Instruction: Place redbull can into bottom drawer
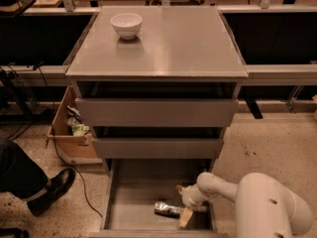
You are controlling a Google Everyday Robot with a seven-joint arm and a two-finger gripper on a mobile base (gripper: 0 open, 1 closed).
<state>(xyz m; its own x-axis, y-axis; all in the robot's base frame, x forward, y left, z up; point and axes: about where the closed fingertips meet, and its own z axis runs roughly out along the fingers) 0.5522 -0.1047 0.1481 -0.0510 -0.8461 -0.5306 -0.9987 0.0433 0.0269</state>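
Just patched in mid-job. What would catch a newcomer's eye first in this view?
The eye goes first to the white arm reaching into the pulled-out bottom drawer. Its open pincer sits at the right of the drawer floor. The shiny redbull can lies on its side on that floor, right by the pincer. Next is the white bowl at the back left of the cabinet top.

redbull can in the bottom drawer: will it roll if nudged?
Probably: the redbull can lies on its side on the bottom drawer floor, which is flat. Shiny metal, likely slippery. The gripper sits open at its right end.
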